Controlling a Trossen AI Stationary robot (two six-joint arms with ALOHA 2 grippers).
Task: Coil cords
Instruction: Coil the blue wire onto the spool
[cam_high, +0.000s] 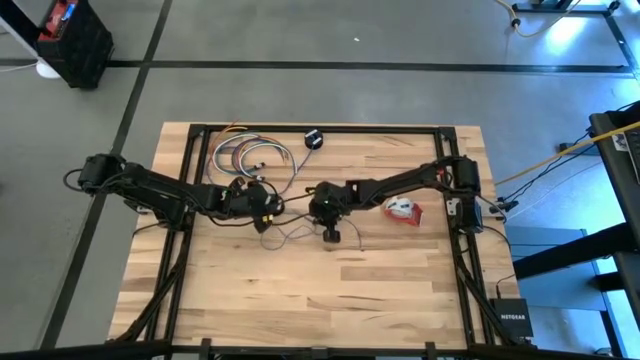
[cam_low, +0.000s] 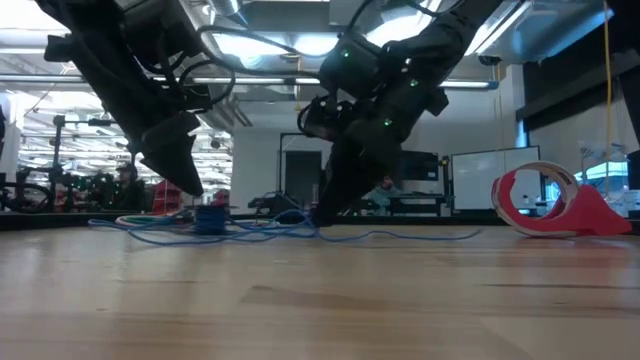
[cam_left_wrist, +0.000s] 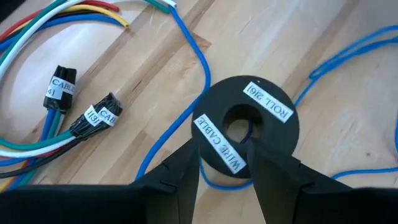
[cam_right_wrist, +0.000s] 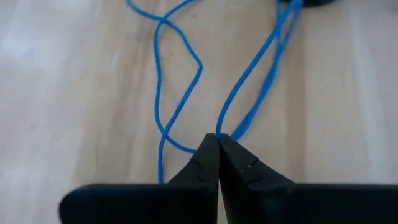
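I see the thin blue cord (cam_right_wrist: 180, 93) sprawled in loose, crossing loops over the middle of the table, one end wound on a black spool (cam_left_wrist: 245, 127) labelled "WIRE CABLE". The red-and-white tape dispenser lies apart from it, nearer my right arm's side.

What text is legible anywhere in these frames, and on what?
"WIRE CABLE": white label on the black spool lying on the table.
"ROLL 2(6)": second white label on that spool; last characters uncertain.
"CABLE": white tags on the two black connectors of the multicoloured wire bundle; the other characters are too blurred.
"NETGEAR": black box at the table's corner, barely legible.
Red tape dispenser: no readable text.
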